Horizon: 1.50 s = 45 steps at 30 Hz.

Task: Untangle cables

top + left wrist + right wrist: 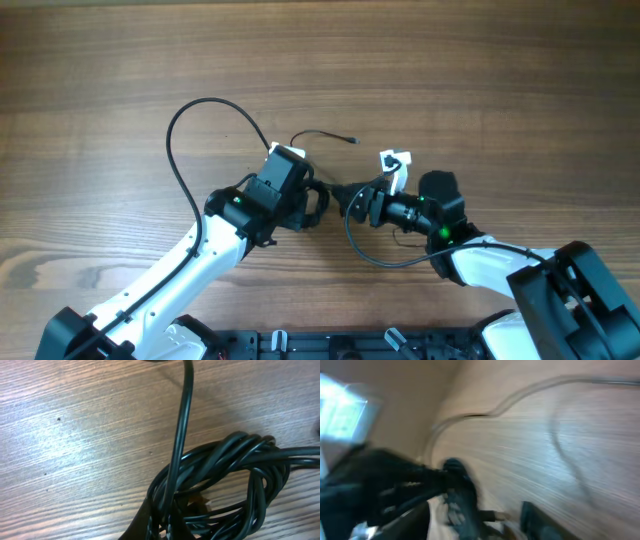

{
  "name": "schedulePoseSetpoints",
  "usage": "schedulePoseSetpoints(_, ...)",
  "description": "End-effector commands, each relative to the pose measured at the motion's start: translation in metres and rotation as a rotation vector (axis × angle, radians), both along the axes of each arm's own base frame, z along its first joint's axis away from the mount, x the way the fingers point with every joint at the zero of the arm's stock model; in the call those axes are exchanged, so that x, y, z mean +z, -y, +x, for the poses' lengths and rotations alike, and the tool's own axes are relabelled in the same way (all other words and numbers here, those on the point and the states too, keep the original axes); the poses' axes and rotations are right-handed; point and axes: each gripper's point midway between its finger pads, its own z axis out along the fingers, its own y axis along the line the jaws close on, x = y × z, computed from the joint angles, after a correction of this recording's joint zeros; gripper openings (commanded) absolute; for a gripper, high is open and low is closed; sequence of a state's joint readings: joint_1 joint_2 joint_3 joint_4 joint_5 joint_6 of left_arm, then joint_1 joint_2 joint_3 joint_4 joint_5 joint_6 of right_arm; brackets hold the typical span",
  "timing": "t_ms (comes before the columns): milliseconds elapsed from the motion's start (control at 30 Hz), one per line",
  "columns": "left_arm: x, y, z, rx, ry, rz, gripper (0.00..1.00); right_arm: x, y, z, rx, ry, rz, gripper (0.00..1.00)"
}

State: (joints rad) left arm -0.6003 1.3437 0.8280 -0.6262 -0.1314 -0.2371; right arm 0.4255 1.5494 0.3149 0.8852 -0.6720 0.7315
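Note:
The cables form a clump of thin black cords (333, 193) between my two grippers at the table's middle. In the left wrist view the clump (235, 470) is a twisted coil of several strands held above the wood, with one strand (184, 415) running up out of frame. My left gripper (318, 200) is shut on strands at the coil's left edge (162, 527). My right gripper (353, 202) sits against the clump from the right. Its view is badly blurred: its fingers (492, 515) show a gap with a small plug tip between them. One cord end with a plug (325, 133) trails away behind.
The wooden table (500, 70) spreads all round. A thicker black wire (180, 115) loops from the left arm, and another (375, 258) hangs below the right arm. A white tag (395, 162) sits by the right wrist. The arm bases are at the front edge.

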Motion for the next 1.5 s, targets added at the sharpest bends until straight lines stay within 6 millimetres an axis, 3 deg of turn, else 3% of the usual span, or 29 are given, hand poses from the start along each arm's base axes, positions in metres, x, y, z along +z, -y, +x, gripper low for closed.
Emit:
schedulePoseSetpoints(0,-0.008,-0.006,0.000,-0.004,-0.010,0.042,0.04,0.021,0.002,-0.016,0.176,0.076,0.081,0.52)
schedulePoseSetpoints(100,-0.010,-0.004,0.001,-0.008,-0.015,0.037,0.04,0.021,0.009,-0.012,0.158,0.073,0.082,0.52)
schedulePoseSetpoints(333,-0.006,0.028,-0.005,-0.082,-0.055,-0.126,0.04,0.012,-0.003,-0.008,0.093,0.070,0.029,0.49)
schedulePoseSetpoints(433,-0.006,0.036,-0.014,-0.109,-0.099,-0.170,0.04,0.001,-0.003,-0.002,0.025,0.054,-0.017,0.37)
schedulePoseSetpoints(567,-0.006,0.040,-0.017,-0.122,-0.116,-0.195,0.04,-0.002,-0.005,-0.002,0.018,0.044,-0.029,0.07)
schedulePoseSetpoints(633,-0.006,0.040,-0.017,-0.121,-0.114,-0.193,0.04,0.001,-0.007,-0.007,0.047,0.046,-0.015,0.04)
schedulePoseSetpoints(667,-0.006,0.037,-0.015,-0.101,-0.108,-0.183,0.04,0.006,-0.011,-0.013,0.091,0.057,0.008,0.04)
schedulePoseSetpoints(800,-0.007,-0.003,0.007,0.287,-0.029,-0.113,0.04,0.029,-0.020,-0.026,0.188,0.091,0.098,0.05)
schedulePoseSetpoints(967,-0.002,-0.004,0.018,0.533,-0.015,-0.240,0.04,0.022,-0.021,-0.028,0.172,0.002,0.101,0.05)
schedulePoseSetpoints(1100,0.006,0.036,0.015,0.426,-0.071,-0.391,0.04,-0.007,-0.017,-0.020,0.062,-0.084,0.010,0.05)
schedulePoseSetpoints(1233,0.013,0.073,-0.001,0.219,-0.079,-0.417,0.04,-0.014,-0.013,-0.011,-0.010,-0.086,-0.025,0.04)
schedulePoseSetpoints(1400,0.012,0.101,-0.028,0.038,-0.080,-0.380,0.04,-0.037,0.003,-0.002,-0.142,-0.189,-0.086,0.05)
schedulePoseSetpoints(1467,0.015,0.110,-0.033,0.007,-0.075,-0.394,0.04,-0.040,0.005,-0.001,-0.160,-0.201,-0.097,0.09)
